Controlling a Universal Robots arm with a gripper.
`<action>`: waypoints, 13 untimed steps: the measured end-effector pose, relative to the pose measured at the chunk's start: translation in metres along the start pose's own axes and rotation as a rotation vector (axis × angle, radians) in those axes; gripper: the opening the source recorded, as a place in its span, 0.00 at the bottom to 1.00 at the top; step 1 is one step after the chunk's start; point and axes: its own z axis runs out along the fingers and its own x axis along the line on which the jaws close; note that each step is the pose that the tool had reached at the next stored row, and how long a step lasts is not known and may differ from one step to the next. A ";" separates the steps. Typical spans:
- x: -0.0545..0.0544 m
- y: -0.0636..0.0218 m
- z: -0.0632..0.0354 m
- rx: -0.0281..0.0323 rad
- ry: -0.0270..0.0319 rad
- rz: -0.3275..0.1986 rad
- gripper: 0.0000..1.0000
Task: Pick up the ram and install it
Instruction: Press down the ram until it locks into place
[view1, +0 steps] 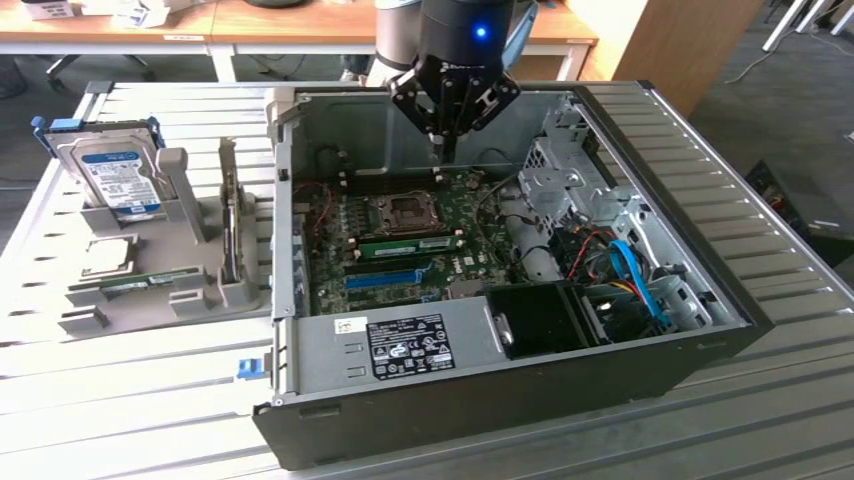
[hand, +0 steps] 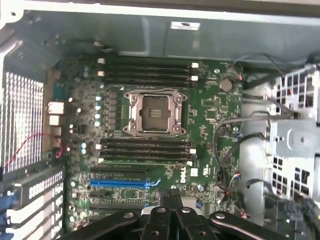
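Hovering over the open case (view1: 694, 300), the gripper (view1: 447, 155) has its fingers pressed together with nothing between them. It hangs above the far edge of the board (view1: 467, 215), close to the upper memory slots (hand: 147, 72). In the wrist view the same closed tips (hand: 170, 192) sit over the board's near side, beyond the empty socket (hand: 152, 112). A narrow green stick lies low in the grey holder (view1: 187, 300) on the exterior view's left, near the drive (view1: 118, 178) and the chip (view1: 110, 255); this looks like the ram (view1: 134, 284), well apart from the gripper and untouched. Another green strip shows beside the socket, and whether it is a seated stick or bare board cannot be told. By its looks the ram should be light, thin and stiff, yet easy to crack or scratch. A hold across its two flat faces, near the middle of its length and clear of the contact edge, would likely keep it from tilting. Its smooth faces may slip under a weak pinch.
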 end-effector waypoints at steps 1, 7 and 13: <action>0.000 0.0000 0.0001 0.0003 -0.0002 0.017 0.11; 0.000 0.0000 0.0006 0.0013 -0.0014 0.099 0.11; 0.000 0.0000 0.0006 0.0012 -0.0005 0.100 0.11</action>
